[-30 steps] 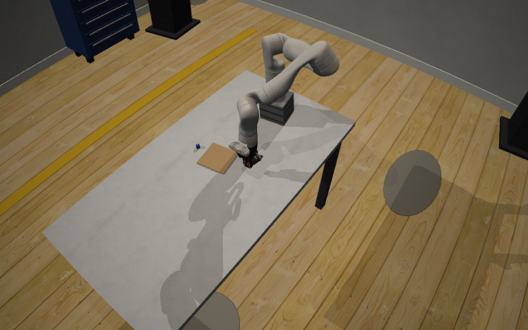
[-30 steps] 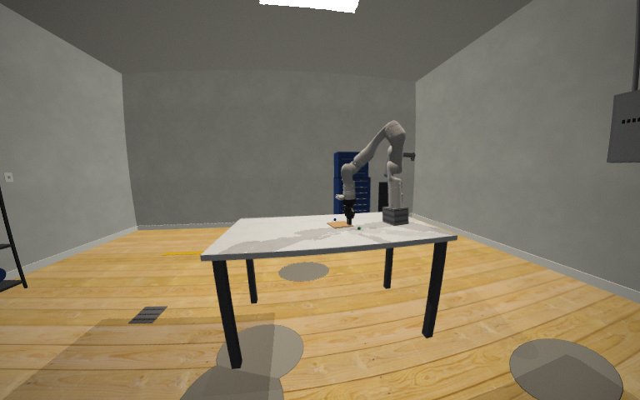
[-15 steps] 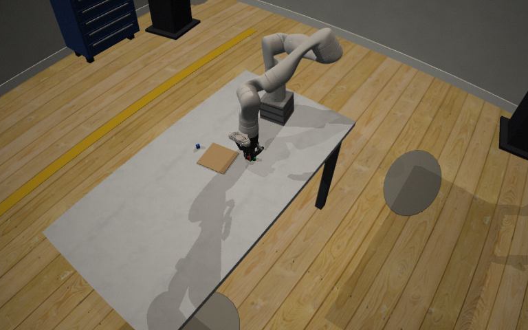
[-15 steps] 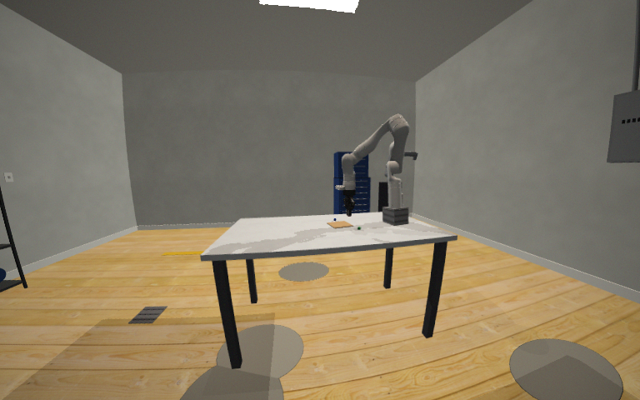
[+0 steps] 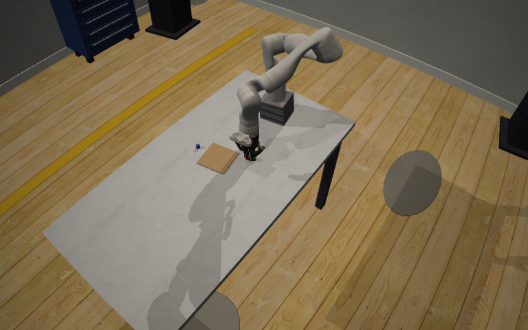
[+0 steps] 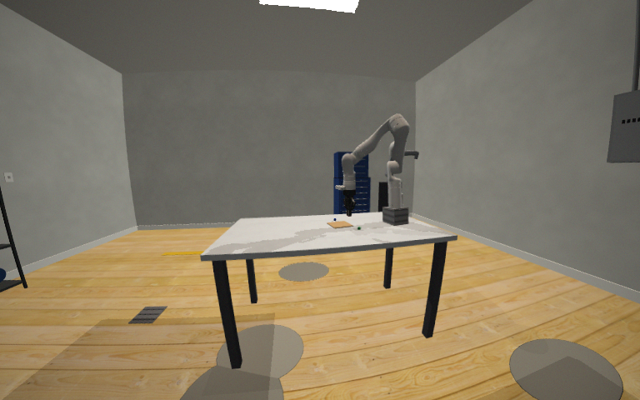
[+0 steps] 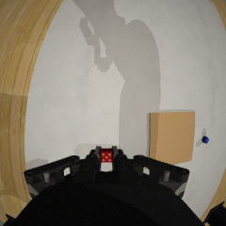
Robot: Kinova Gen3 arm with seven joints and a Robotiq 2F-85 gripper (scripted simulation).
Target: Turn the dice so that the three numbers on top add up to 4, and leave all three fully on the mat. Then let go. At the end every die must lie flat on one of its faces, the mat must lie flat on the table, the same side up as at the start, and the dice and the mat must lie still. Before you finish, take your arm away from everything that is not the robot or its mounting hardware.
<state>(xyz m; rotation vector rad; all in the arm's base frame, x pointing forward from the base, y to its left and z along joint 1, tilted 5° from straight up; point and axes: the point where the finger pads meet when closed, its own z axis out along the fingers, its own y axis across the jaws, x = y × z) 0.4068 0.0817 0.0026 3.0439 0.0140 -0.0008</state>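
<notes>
My gripper (image 7: 106, 153) is shut on a red die (image 7: 106, 154) and holds it above the table, just right of the brown mat (image 5: 217, 157). The gripper also shows in the overhead view (image 5: 250, 156) with the red die (image 5: 248, 157) between its fingers. The die's face toward the wrist camera shows several white pips. A green die (image 5: 255, 159) lies on the table close beside the gripper, off the mat; it also shows in the side view (image 6: 358, 228). A blue die (image 5: 197, 146) lies on the table left of the mat, off it, and shows in the wrist view (image 7: 205, 139). The mat (image 7: 171, 137) is bare.
The arm's base block (image 5: 276, 106) stands at the table's far right end. The table's right edge runs well away from the gripper. A blue drawer cabinet (image 5: 95, 22) and dark pillars stand on the floor away from the table.
</notes>
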